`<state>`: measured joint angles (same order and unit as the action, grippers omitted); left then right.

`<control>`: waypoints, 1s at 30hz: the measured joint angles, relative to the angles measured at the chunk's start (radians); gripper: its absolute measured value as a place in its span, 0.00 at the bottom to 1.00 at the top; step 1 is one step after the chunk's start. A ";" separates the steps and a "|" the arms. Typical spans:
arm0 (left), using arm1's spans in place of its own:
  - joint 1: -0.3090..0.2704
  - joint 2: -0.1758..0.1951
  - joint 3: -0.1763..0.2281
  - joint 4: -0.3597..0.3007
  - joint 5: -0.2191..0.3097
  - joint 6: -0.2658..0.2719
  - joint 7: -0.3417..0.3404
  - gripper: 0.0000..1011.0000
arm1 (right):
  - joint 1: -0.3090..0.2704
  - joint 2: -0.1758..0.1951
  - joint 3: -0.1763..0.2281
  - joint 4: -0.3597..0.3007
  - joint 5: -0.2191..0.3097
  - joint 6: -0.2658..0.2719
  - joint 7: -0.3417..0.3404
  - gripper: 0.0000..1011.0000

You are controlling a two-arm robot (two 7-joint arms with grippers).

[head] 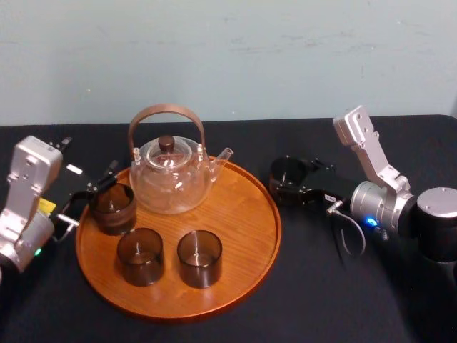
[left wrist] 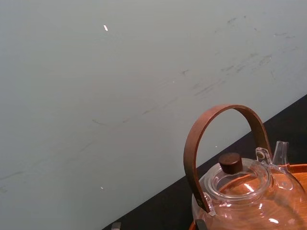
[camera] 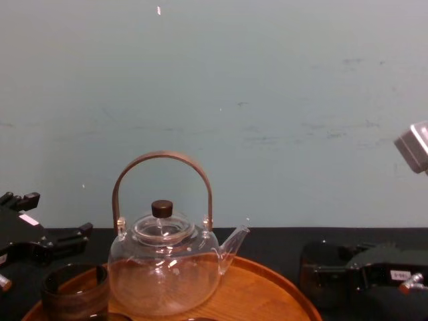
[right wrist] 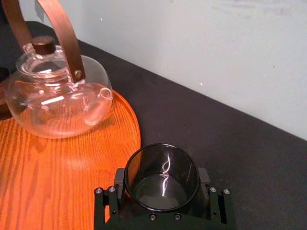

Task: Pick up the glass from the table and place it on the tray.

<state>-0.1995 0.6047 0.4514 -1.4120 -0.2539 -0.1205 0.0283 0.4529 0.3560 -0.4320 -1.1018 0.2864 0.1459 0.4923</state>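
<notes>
The dark smoked glass [head: 289,170] sits between the fingers of my right gripper [head: 287,183], which is shut on it just outside the right rim of the round wooden tray [head: 243,214]. In the right wrist view the glass [right wrist: 161,168] stands upright in the black jaws, over the black tabletop beside the tray's edge [right wrist: 125,125]. I cannot tell whether it rests on the table. My left gripper [head: 91,194] is open at the tray's left side, close to another dark glass [head: 113,207] standing on the tray.
A clear glass teapot [head: 171,175] with a brown arched handle stands at the back of the tray. Two more dark glasses [head: 140,256] [head: 199,257] stand at the tray's front. Black tablecloth [head: 321,286] lies open at the right front. A pale wall rises behind.
</notes>
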 joint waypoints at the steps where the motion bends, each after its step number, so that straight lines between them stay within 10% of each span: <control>1: 0.000 0.000 0.000 0.000 0.000 0.000 0.000 0.99 | -0.003 0.002 0.000 -0.006 0.000 -0.002 -0.001 0.89; 16: 0.000 0.000 0.000 0.000 0.000 0.000 0.000 0.99 | -0.054 0.023 -0.024 -0.152 -0.030 -0.018 -0.002 0.89; 30: 0.000 0.000 0.000 0.000 0.000 0.000 0.000 0.99 | -0.003 -0.016 -0.070 -0.084 -0.031 -0.038 0.050 0.89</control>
<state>-0.1995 0.6047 0.4514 -1.4119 -0.2539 -0.1205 0.0283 0.4497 0.3403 -0.5021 -1.1859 0.2553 0.1080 0.5425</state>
